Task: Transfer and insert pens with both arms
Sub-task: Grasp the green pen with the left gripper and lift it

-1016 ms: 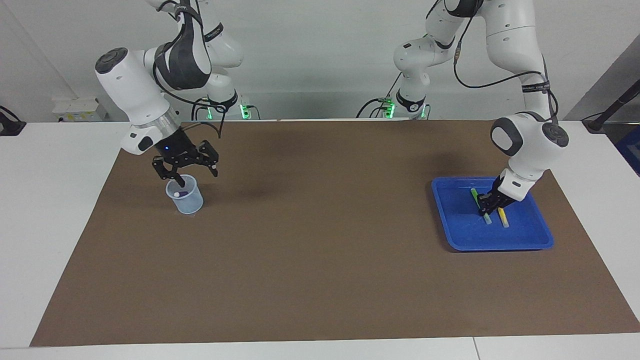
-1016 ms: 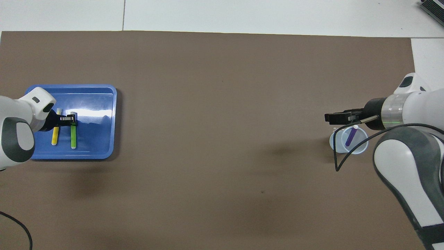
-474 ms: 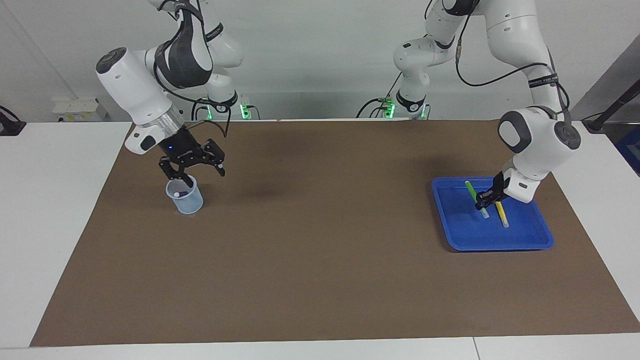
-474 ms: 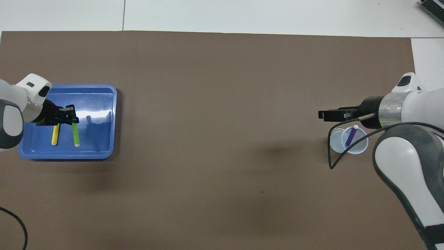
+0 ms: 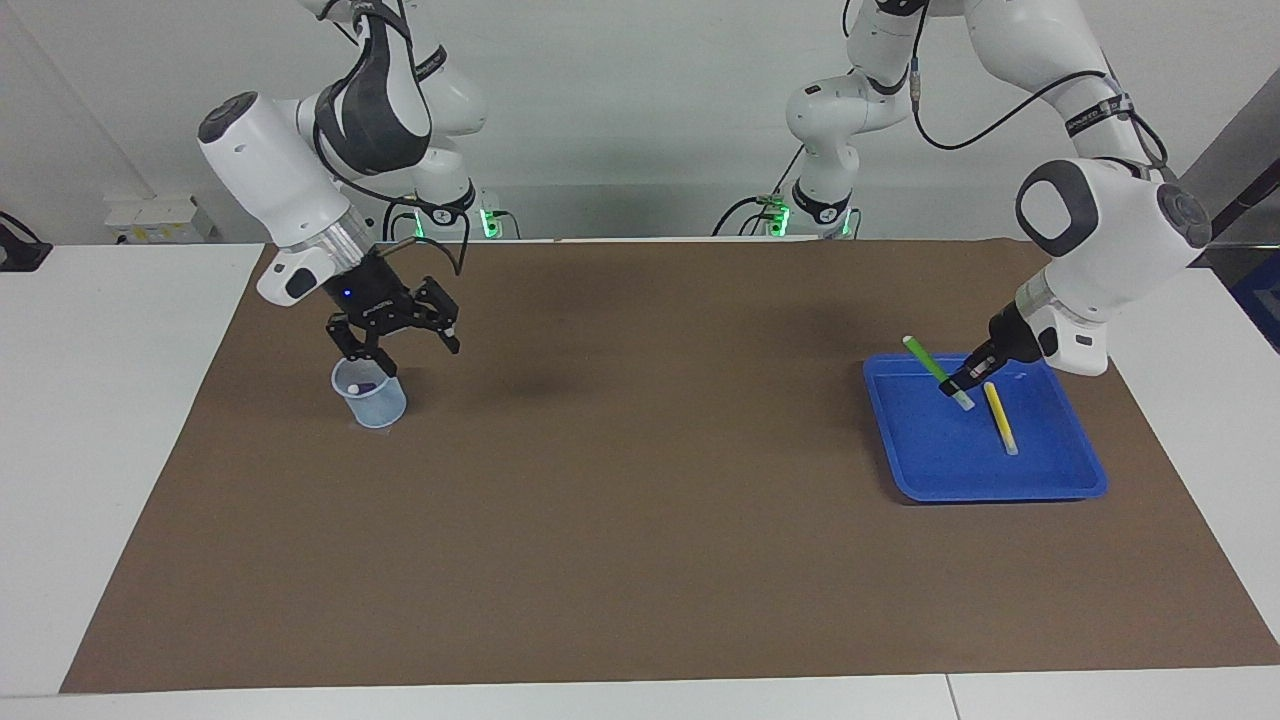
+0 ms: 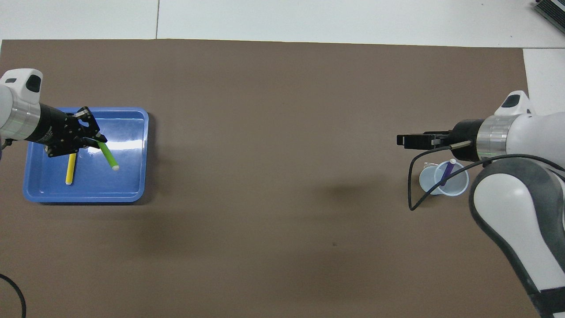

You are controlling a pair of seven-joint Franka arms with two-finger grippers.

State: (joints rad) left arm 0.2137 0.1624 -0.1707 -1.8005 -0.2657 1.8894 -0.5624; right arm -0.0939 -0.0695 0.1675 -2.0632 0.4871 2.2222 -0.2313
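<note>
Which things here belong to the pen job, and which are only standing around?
Job:
green pen, lifted over the blue tray by the shut left hand
yellow pen, in the tray
purple pen, in the clear cup
open right hand, above the cup

Around:
brown mat

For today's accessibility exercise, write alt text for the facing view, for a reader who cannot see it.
The left gripper, shut on a green pen, lifts it tilted over a blue tray where a yellow pen lies. At the brown mat's other end, the open right gripper hangs above a clear cup holding a purple pen.
</note>
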